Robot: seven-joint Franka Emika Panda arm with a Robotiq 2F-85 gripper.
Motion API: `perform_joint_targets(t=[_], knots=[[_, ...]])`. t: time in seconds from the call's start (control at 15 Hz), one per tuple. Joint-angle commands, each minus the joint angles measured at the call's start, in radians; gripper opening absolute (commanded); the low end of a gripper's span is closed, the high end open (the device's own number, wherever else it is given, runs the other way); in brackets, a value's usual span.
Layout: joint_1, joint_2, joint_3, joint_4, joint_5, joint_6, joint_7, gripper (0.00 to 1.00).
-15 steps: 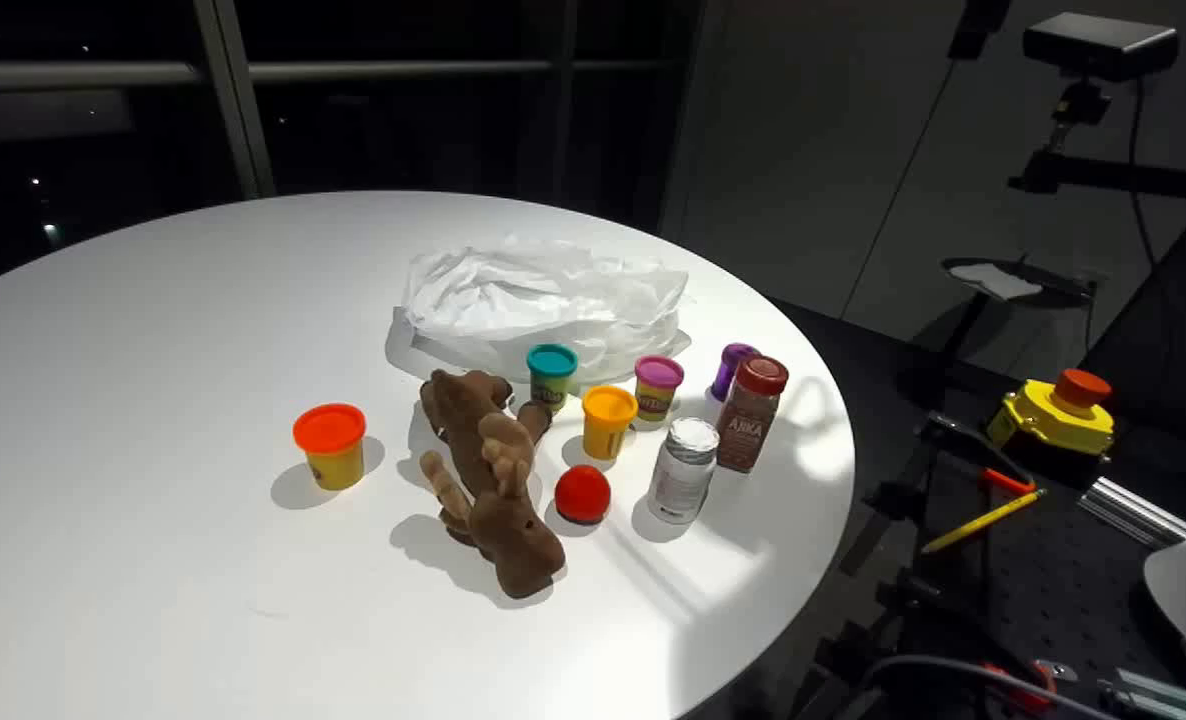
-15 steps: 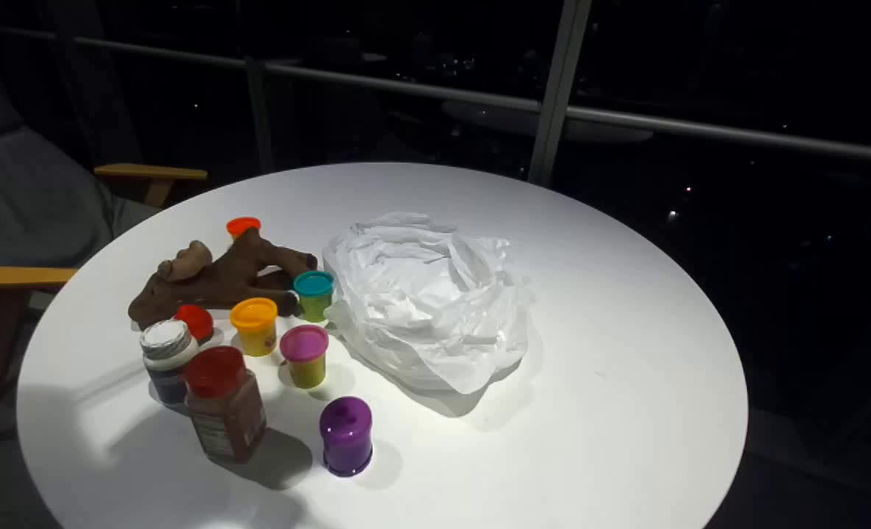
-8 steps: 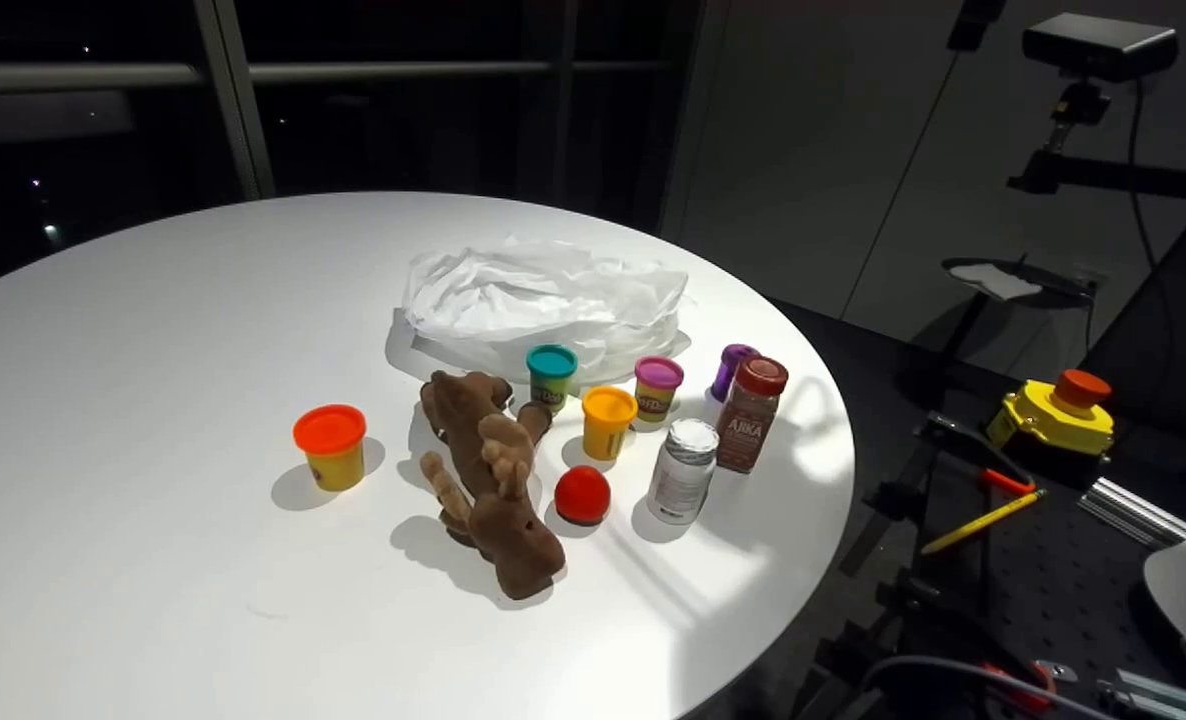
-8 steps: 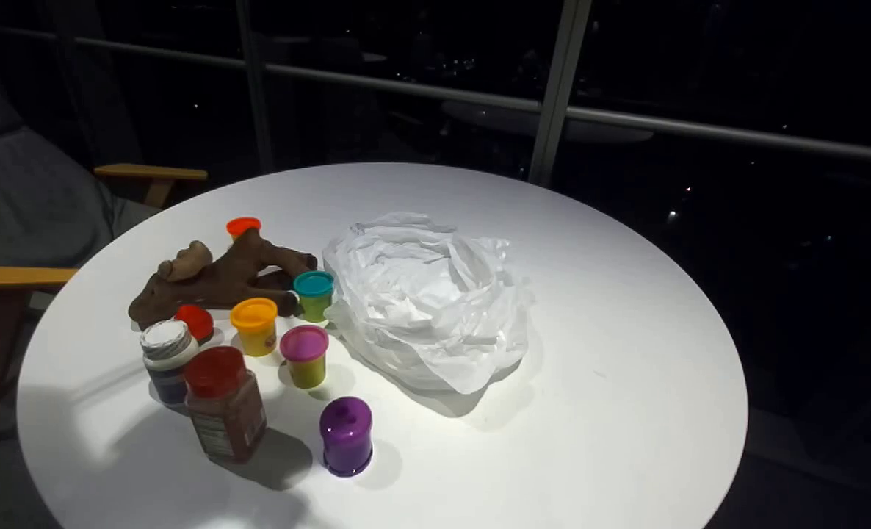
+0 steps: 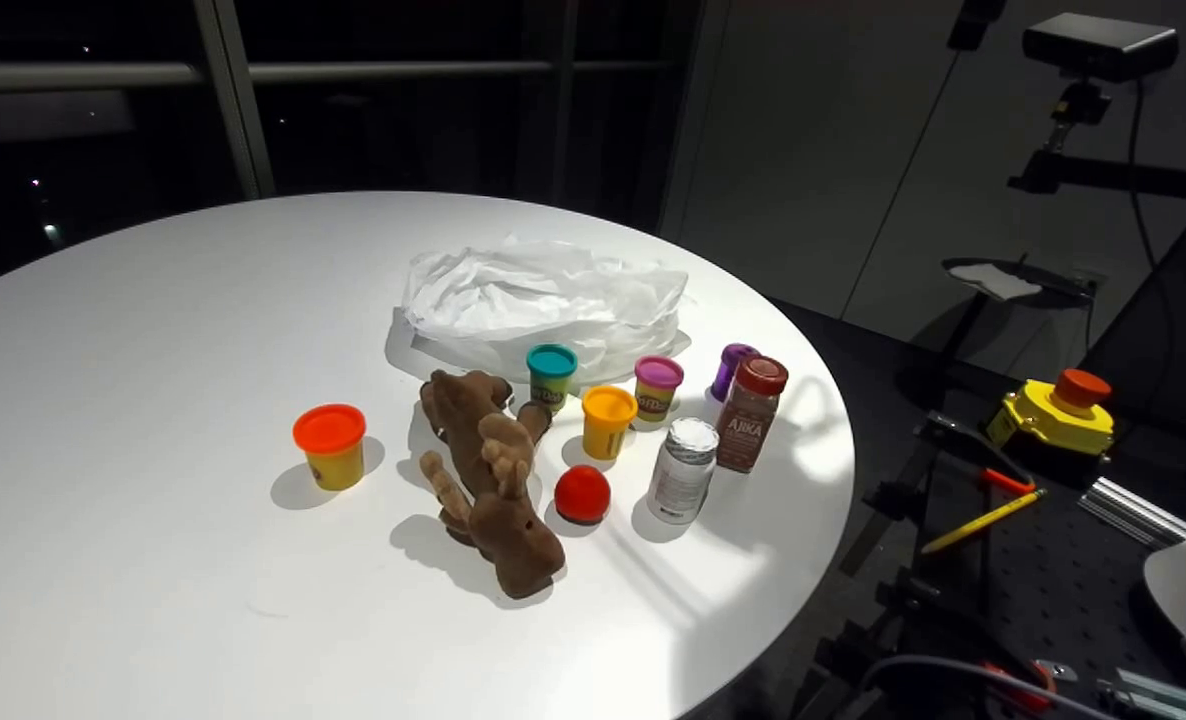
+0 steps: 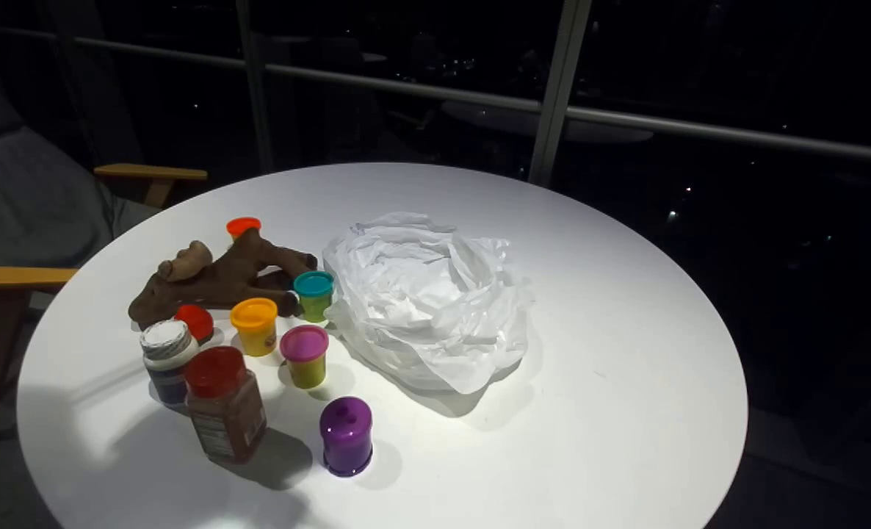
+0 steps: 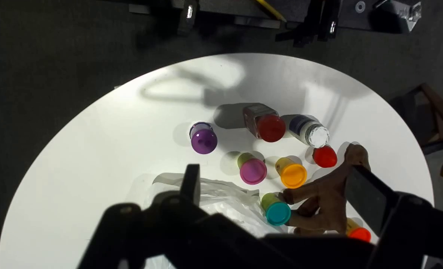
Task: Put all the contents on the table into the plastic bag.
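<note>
Brown antlered plush (image 5: 471,445), long axis flat on round desk (image 5: 153,400), legs pointed toward crinkled translucent bag (image 6: 435,345), snout away, lidded cups (image 5: 609,428) set upright, gripper (image 7: 275,173) spread wide, nothing held.

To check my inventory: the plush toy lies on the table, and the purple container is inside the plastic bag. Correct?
No: the purple container stands outside the plastic bag, as both exterior views show. The plush toy lies on the table.
</note>
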Motion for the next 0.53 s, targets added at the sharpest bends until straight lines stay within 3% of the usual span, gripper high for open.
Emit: perform_joint_targets(t=[0.0, 0.27, 0.47], knots=[[-0.015, 0.007, 0.021, -0.018, 0.007, 0.024, 0.02, 1.0], [-0.006, 0.068, 0.051, -0.086, -0.018, 0.118, 0.022, 1.0], [-0.009, 0.157, 0.08, -0.141, -0.039, 0.269, 0.048, 1.0]])
